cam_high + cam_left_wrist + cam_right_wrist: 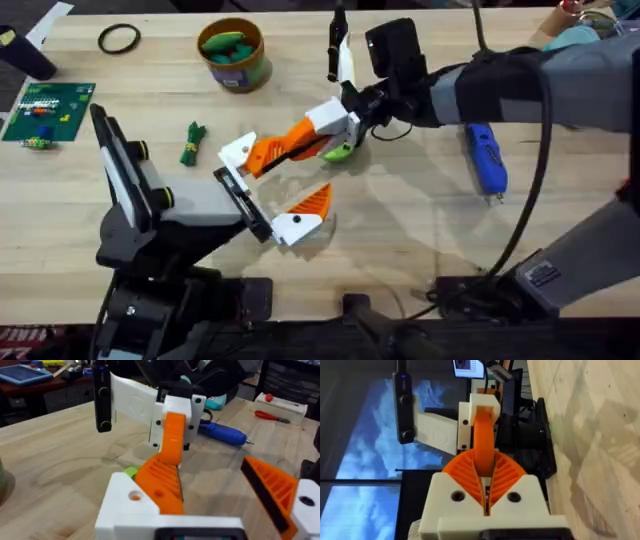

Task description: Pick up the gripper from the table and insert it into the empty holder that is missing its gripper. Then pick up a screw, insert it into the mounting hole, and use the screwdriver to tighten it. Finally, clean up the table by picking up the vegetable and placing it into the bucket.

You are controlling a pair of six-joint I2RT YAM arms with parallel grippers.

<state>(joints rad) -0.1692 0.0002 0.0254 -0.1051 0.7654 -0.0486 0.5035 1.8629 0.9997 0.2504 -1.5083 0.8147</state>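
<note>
I see a pale wooden table [420, 230] under even light, a dark room behind, a blue sky picture [365, 435] beyond

a robotics lab: wooden workbench [400, 230], circuit board [45, 110], red-handled tools [270, 415].

The pale wooden table [420, 230] looked smooth and matt, its grain visible. The long orange ribbed plastic finger with a white blocky base [290, 145] had a matt finish. The blue pen-shaped plastic screwdriver [487, 158] showed a slight sheen and a thin metal bit.
</note>
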